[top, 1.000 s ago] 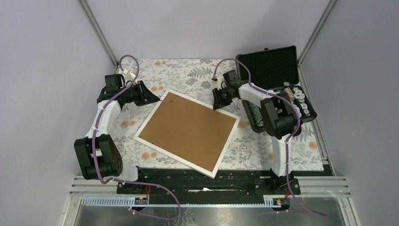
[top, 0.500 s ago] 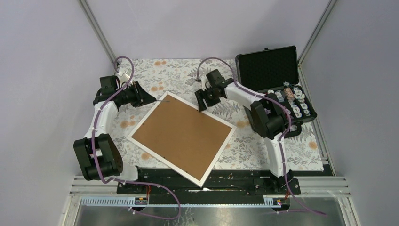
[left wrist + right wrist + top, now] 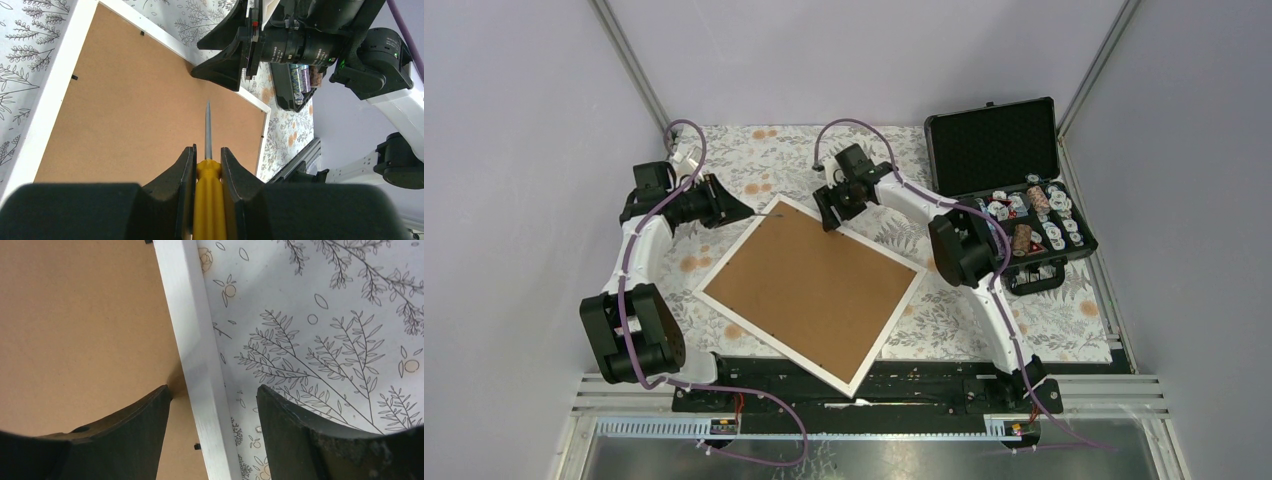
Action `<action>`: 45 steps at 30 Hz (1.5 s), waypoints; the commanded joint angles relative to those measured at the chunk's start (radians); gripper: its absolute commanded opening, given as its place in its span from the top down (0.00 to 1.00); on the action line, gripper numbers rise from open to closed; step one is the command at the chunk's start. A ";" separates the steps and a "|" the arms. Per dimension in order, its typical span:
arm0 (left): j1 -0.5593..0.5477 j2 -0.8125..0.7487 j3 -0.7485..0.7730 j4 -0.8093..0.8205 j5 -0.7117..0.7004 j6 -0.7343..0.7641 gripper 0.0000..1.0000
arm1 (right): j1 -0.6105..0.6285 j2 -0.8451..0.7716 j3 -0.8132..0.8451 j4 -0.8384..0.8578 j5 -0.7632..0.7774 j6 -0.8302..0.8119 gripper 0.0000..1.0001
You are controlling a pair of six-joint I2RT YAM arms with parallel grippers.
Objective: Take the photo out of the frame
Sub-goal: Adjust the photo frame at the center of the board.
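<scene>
Surface: floral-printed cloth (image 3: 824, 160) inside a plain grey-walled booth; it carries all the items below.
Frame: large rectangular picture frame with a thin white border (image 3: 809, 290), lying face down on the surface, with its brown fibreboard back uppermost and one corner toward the arm bases.
Photo: not visible; judged to be inside the frame, beneath the fibreboard back.
Retaining tabs: small black tabs (image 3: 74, 77) along the frame's inner edge; too small to tell which way they are turned.
Left fingers (image 3: 186, 170): clenched on a yellow-handled screwdriver (image 3: 208, 175), at the frame's far left corner. Its thin steel blade points across the frame's back and appears clear of it.
Right fingers (image 3: 145, 415): released and holding nothing. They straddle the frame's white far edge, one over the fibreboard and the other over the cloth outside.
Step in hand: judged early; the back is being freed but is seated in the frame.
Next move: judged to call for lowering the blade tip to a tab and levering it at a shallow angle, while the right fingers steady the border.
Container: black hard case with a foam-lined lid (image 3: 994, 140), open, right of the frame and apart from it.
Contents: small round pieces in rows (image 3: 1034, 210) in the case's lower half; their kind cannot be told. The lid holds only foam.
</scene>
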 commanded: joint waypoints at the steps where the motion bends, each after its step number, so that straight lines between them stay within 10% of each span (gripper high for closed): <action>1: 0.011 0.004 0.009 0.013 0.044 0.023 1.00 | 0.027 0.049 0.054 -0.036 0.038 -0.027 0.30; 13: 0.018 0.022 0.016 0.014 0.045 0.026 1.00 | -0.068 0.181 0.192 -0.102 0.158 0.134 0.67; 27: 0.023 0.030 0.020 0.013 0.042 0.022 1.00 | -0.225 0.058 -0.037 -0.067 0.079 0.285 0.75; 36: 0.025 -0.006 0.006 -0.015 0.042 0.047 1.00 | -0.173 -0.220 -0.382 0.118 -0.154 0.503 0.33; 45: 0.027 -0.058 -0.035 -0.054 0.054 0.088 1.00 | -0.196 -0.423 -0.643 0.029 -0.094 0.294 0.08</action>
